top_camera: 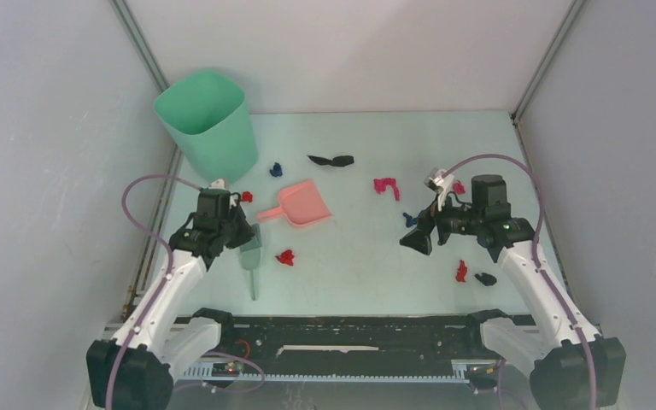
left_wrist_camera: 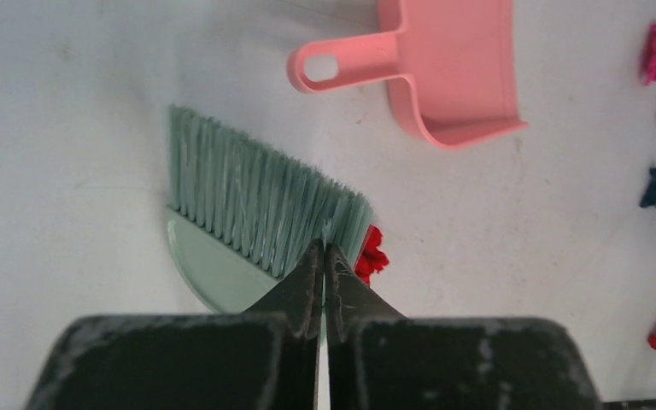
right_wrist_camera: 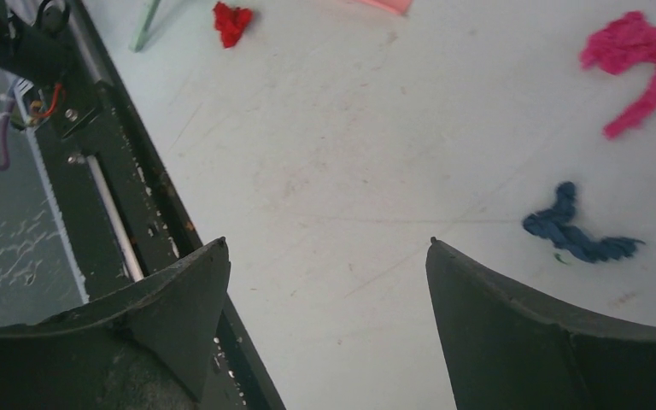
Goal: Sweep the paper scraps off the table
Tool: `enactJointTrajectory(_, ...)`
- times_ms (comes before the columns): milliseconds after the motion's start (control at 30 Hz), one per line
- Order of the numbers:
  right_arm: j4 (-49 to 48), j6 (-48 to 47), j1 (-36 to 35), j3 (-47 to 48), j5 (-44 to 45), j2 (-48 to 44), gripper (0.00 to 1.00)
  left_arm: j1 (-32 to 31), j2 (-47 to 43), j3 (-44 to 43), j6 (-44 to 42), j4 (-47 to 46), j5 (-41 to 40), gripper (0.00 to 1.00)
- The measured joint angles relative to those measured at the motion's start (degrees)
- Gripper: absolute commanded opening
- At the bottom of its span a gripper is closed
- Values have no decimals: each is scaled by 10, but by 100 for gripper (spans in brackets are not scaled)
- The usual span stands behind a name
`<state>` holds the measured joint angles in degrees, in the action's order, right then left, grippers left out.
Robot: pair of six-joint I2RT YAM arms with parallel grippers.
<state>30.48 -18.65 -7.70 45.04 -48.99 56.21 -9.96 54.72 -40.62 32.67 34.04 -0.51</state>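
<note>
Between the grey walls point(top_camera: 51, 128), the pale green surface point(top_camera: 359, 273) lies open at its near middle. Paper scraps point(top_camera: 385, 185) scatter around the pink dustpan point(top_camera: 301, 203). Left fingers point(left_wrist_camera: 307, 286) are clenched on the green hand brush point(left_wrist_camera: 256, 205), a red scrap point(left_wrist_camera: 371, 254) just right. Right fingers point(right_wrist_camera: 179, 299) are spread, a dark blue scrap point(right_wrist_camera: 581, 232) near their tips.

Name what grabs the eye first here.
A pink dustpan lies in the middle of the table, with colourful paper scraps scattered around it. A tall green bin stands in the far left corner. The left gripper, shut, holds a green brush; the right gripper is open.
</note>
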Motion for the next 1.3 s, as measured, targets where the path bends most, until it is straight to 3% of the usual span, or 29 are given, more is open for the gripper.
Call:
enactJointTrajectory(233,-23,50,-103,17,25,41,85,-16,-70,26,32,-4,21,0)
enactJointTrajectory(433,-8,133,-164,162,41,175,83,-16,-86,27,52,-8,29,0)
enactJointTrajectory(800,-61,223,-408,333,218,342,97,-17,-87,30,185,-57,68,0)
enactJointTrajectory(967,-75,235,-480,384,321,409,97,-17,-109,69,275,-98,85,0)
enactJointTrajectory(1100,-79,239,-520,422,416,450,92,-17,-128,93,335,-111,96,0)
enactJointTrajectory(1300,-111,230,-542,407,495,464,75,-17,-140,94,378,-130,110,0)
